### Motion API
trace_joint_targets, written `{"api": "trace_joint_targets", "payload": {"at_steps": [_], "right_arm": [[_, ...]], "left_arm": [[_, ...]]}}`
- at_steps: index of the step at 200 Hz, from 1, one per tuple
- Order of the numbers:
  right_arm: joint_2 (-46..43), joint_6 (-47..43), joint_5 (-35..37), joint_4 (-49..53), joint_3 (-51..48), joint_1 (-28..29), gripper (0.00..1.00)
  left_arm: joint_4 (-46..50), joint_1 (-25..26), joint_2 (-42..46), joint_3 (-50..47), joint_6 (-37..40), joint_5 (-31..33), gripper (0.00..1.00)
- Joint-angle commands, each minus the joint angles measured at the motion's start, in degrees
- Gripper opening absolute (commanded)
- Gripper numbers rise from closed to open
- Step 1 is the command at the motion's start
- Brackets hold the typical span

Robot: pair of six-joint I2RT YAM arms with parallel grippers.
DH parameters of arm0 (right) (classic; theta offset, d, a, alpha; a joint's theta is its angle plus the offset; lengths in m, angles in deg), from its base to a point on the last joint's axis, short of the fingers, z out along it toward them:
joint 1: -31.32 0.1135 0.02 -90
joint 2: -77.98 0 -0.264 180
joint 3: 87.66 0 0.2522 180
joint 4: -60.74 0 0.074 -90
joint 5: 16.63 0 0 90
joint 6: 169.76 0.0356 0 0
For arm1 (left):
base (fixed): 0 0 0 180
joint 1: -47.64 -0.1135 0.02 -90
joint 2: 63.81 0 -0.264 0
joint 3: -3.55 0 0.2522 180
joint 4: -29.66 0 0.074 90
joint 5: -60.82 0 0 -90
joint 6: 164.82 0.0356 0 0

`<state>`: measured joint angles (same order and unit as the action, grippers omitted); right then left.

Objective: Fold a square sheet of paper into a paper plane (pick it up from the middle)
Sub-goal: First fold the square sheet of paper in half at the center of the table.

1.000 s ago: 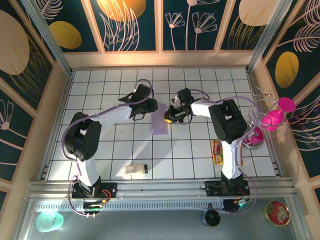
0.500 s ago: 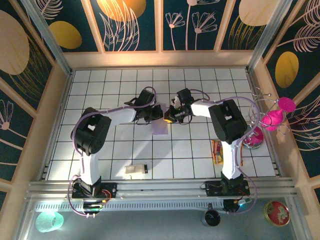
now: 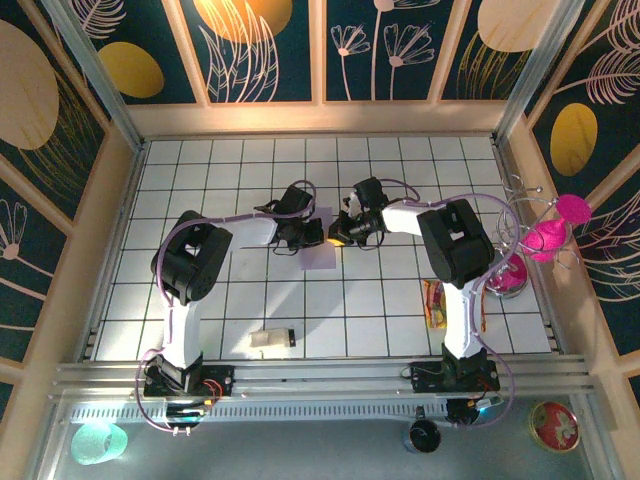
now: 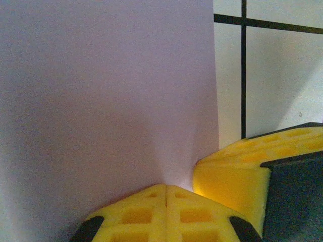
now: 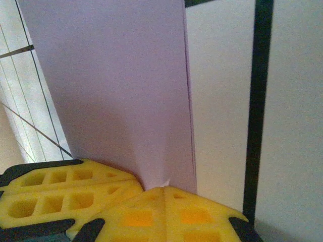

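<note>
- Tiled table (image 3: pixel 390 325): both arms reach to its middle, a little toward 12 o'clock.
- The square sheet of paper (image 3: pixel 322 257) sits there between the two wrists. We cannot tell whether its 6 o'clock end rests on the tiles.
- Left gripper (image 3: pixel 308 232), at the sheet's middle: pads pressed together, pinching the paper.
- Right gripper (image 3: pixel 338 232), a little toward 3 o'clock: likewise clamped on the paper, just beside its partner.
- Risks, as we judge them:
  - Both bites are shallow, so a tug toward 3 or 9 o'clock could slip the sheet or tear it.
  - Uneven travel would skew the crease.
  - The pads sit so close that they may knock together.
- White block (image 3: pixel 272 340) at 7 o'clock and snack packet (image 3: pixel 433 303) at 4 o'clock lie well apart, so they pose little threat.
</note>
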<state>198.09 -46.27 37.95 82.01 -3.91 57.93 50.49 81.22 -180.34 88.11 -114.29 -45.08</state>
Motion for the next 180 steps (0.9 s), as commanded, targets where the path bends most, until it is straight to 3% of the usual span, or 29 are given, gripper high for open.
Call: {"api": "trace_joint_targets", "payload": {"at_steps": [1, 26, 63, 104, 126, 147, 180], "right_arm": [[10.18, -0.62, 20.45, 11.60, -5.48, 1.01, 0.00], [10.79, -1.23, 21.62, 12.35, -5.57, 1.00, 0.00], [11.26, -1.68, 23.79, 13.23, -5.49, 1.06, 0.00], [11.20, -1.77, 24.52, 13.33, -5.84, 1.10, 0.00], [11.19, -1.68, 24.26, 13.10, -5.92, 1.08, 0.00], [11.11, -1.51, 24.08, 12.91, -6.01, 1.16, 0.00], [11.28, -1.42, 23.91, 12.66, -6.19, 1.18, 0.00]], "left_arm": [[2.75, -1.55, -0.42, -2.53, 3.79, 2.94, 0.00], [-2.07, -4.77, 1.21, -7.72, 6.22, -3.14, 0.00], [-2.92, -8.40, 2.36, -11.25, 8.73, -7.02, 0.00], [-3.49, -12.86, 5.39, -13.98, 9.36, -7.01, 0.00], [-3.97, -13.15, 8.11, -13.08, 8.91, -8.99, 0.00], [-10.27, -13.10, 10.71, -13.81, 4.62, -14.43, 0.00], [-17.84, -11.30, 8.58, -13.45, -0.52, -19.12, 0.00]]}}
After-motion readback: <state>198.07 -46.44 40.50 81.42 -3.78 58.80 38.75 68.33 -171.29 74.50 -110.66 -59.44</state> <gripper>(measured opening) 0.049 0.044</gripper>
